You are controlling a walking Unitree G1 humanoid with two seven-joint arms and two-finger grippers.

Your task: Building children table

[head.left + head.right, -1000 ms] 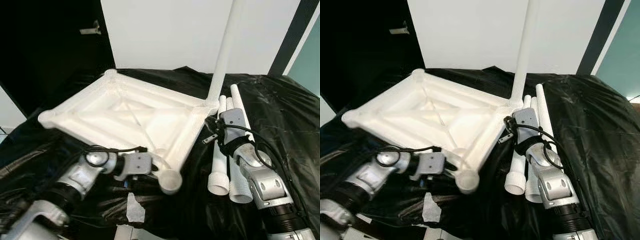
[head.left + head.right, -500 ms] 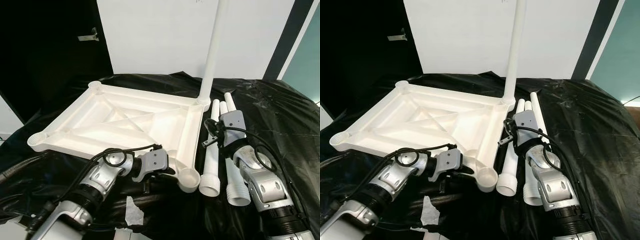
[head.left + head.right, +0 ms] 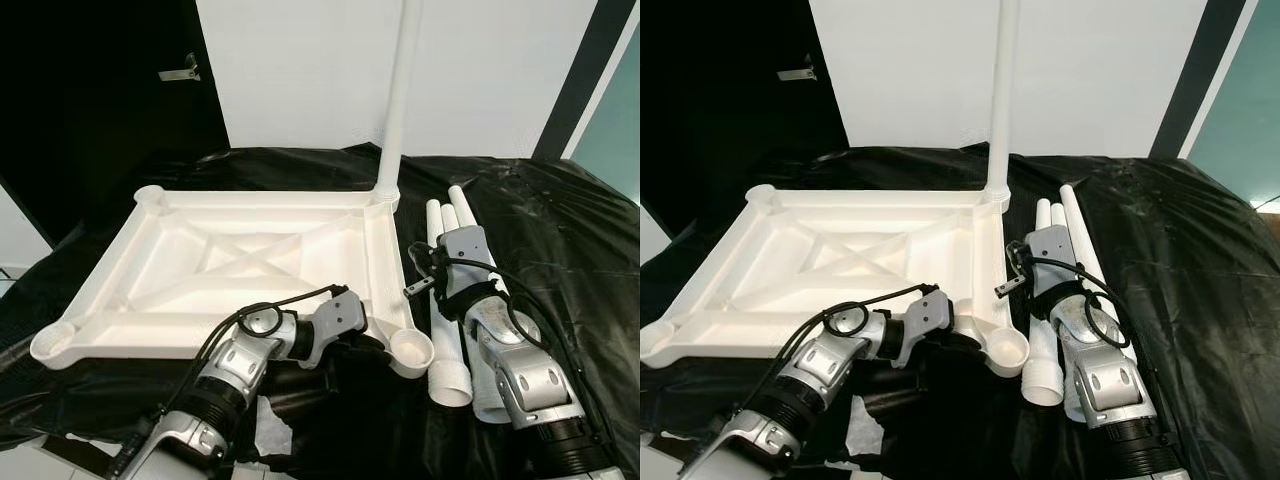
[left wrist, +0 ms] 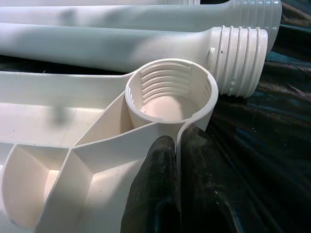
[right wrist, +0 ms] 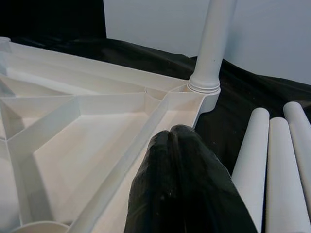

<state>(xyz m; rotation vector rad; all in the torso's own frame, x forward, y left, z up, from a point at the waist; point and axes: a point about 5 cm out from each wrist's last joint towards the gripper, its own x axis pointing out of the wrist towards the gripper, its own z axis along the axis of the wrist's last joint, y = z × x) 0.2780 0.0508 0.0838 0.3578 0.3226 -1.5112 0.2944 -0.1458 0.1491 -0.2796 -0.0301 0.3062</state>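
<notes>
Pinching tabletop (image 3: pixel 250 262) rim with left fingers (image 4: pixel 155 194), right fingers (image 5: pixel 182 189) pressed together; one leg (image 3: pixel 397 95) in, three loose legs (image 3: pixel 455 290) left.

Head cams look down at the tabletop (image 3: pixel 250 265) from above; wrist cams sit super close, both catching its ribbed underside.

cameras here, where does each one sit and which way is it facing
Left eye view: on the head, looking forward and down at the upturned table top on black sheeting; both silver arms show.
Right eye view: beside it, same scene.
Left wrist view: on the left wrist, facing the near corner socket; left gripper pinches the rim.
Right wrist view: on the right wrist, facing the screwed-in leg; right gripper shut.
Both wrist views share the loose legs.
</notes>
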